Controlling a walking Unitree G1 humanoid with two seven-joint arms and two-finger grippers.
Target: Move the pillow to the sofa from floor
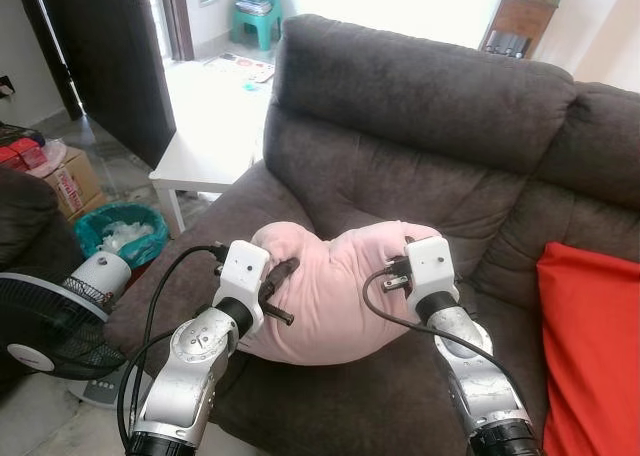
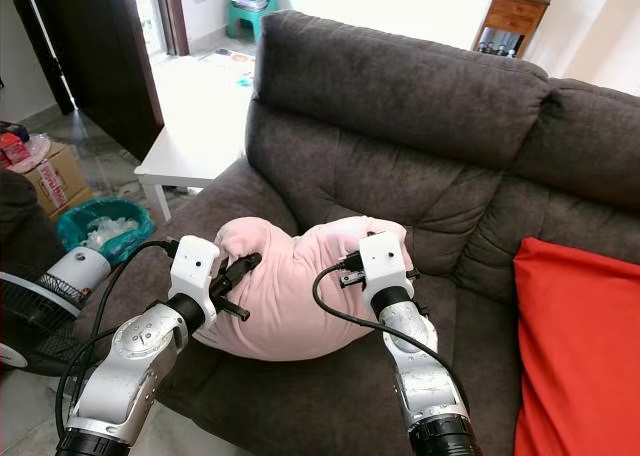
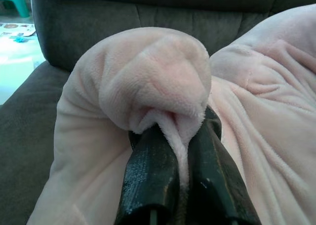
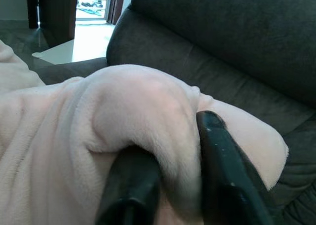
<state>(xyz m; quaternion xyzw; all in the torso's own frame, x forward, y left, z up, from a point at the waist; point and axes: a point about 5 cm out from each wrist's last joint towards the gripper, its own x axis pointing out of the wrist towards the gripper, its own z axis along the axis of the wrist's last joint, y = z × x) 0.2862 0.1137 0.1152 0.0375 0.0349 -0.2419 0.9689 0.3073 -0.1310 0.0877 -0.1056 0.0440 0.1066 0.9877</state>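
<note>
A soft pink pillow (image 1: pixel 330 291) lies sagging on the seat of the dark grey sofa (image 1: pixel 420 116), near its left armrest. My left gripper (image 1: pixel 283 276) is shut on the pillow's left end, a fold of pink plush (image 3: pixel 163 82) pinched between its black fingers (image 3: pixel 150 175). My right gripper (image 1: pixel 405 261) is shut on the pillow's right end, with plush (image 4: pixel 143 106) bulging between its fingers (image 4: pixel 222 166). Both arms reach forward from the sofa's front edge.
A red cushion (image 1: pixel 590 346) lies on the sofa's right seat. A white low table (image 1: pixel 205 126) stands beyond the left armrest. A teal bin (image 1: pixel 120 231), a fan (image 1: pixel 45 316) and a cardboard box (image 1: pixel 70 181) crowd the floor at the left.
</note>
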